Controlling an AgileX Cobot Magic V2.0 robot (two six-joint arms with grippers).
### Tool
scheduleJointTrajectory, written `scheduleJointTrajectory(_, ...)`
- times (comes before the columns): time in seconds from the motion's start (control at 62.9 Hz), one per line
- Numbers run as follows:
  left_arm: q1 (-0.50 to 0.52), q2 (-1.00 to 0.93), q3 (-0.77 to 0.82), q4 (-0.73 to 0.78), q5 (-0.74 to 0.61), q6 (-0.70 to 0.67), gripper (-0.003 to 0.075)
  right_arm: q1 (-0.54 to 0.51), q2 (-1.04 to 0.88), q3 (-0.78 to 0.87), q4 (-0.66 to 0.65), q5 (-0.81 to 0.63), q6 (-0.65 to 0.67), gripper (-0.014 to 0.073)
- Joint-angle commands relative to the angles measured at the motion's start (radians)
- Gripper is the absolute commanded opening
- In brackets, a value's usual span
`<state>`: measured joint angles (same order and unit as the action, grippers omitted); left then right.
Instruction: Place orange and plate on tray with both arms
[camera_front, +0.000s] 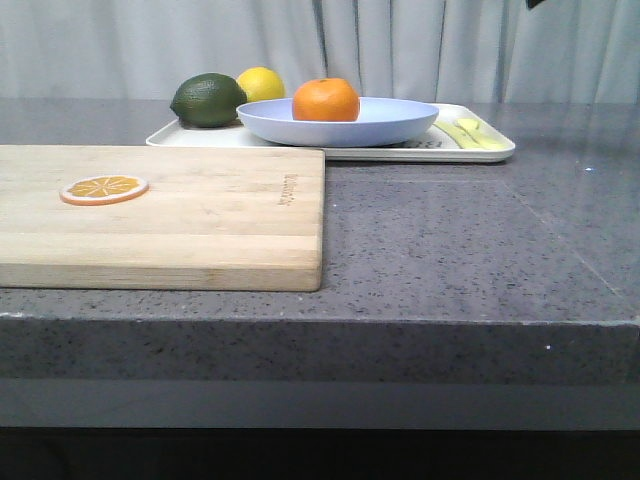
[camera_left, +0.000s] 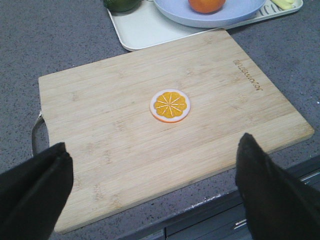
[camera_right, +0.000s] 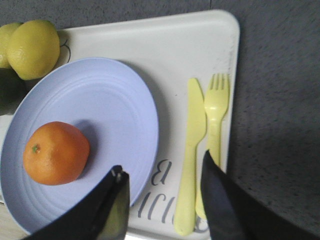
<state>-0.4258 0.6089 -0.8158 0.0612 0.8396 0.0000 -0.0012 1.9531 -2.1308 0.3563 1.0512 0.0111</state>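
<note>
The orange (camera_front: 326, 100) is sitting in the plate (camera_front: 390, 125), toward the plate's left side in the front view, and the plate is resting on the tray (camera_front: 480, 152) at upper centre of that frame. A lime (camera_front: 208, 100) and a lemon (camera_front: 261, 83) are sitting on the tray's left end, just beside the plate, the lemon partly hidden behind the lime. A yellow knife (camera_right: 192, 150) and fork (camera_right: 215, 115) are lying side by side on the tray's right part, next to the plate and not touching it. A wooden cutting board (camera_front: 200, 215) is filling the left of the front view, its far edge just in front of the tray, with an orange slice (camera_front: 104, 188) lying flat on it. All of this is sitting on a grey speckled counter (camera_front: 480, 250). The left gripper (camera_left: 155, 190) is hovering over the board's near edge, jaws wide apart, nothing between them. The right gripper (camera_right: 162, 200) is hovering over the tray beside the plate's rim, jaws apart and holding nothing, one finger (camera_right: 107, 205) covering part of the plate edge. Only the dark tip of one gripper is showing in the front view, at the top right edge. Dark print on the tray is partly blocked by the knife and fingers, unreadable. The lime is cut off in both wrist views.
</note>
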Motion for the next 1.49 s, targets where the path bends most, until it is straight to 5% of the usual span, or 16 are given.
scheduleJointTrajectory(0.0,0.003,0.001,-0.025,0.002,-0.080,-0.010,0.0640,0.029,-0.158,-0.031,-0.081,-0.003,-0.004,0.0363)
scheduleJointTrajectory(0.286,0.003,0.001,-0.025,0.002,-0.080,-0.010,0.0640,0.181,-0.465,0.237,-0.282,-0.085,-0.004,0.0363)
scheduleJointTrajectory(0.731,0.003,0.001,-0.025,0.002,-0.076,-0.010,0.0640,0.189,-0.969,0.920,-0.310,-0.346,-0.004,0.0363)
scheduleJointTrajectory(0.938,0.003,0.001,-0.025,0.002,-0.072,-0.010,0.0640,0.189,-1.211,1.142,-0.363,-0.338,-0.004,0.0363)
scheduleJointTrajectory(1.272,0.003,0.001,-0.025,-0.002,-0.072,-0.010,0.0640,0.189,-1.523,1.353,-0.362,-0.258,0.008,0.0363)
scheduleJointTrajectory(1.478,0.003,0.001,-0.025,-0.002,-0.072,-0.010,0.0640,0.189,-1.560,1.392,-0.363,-0.253,0.065,0.0363)
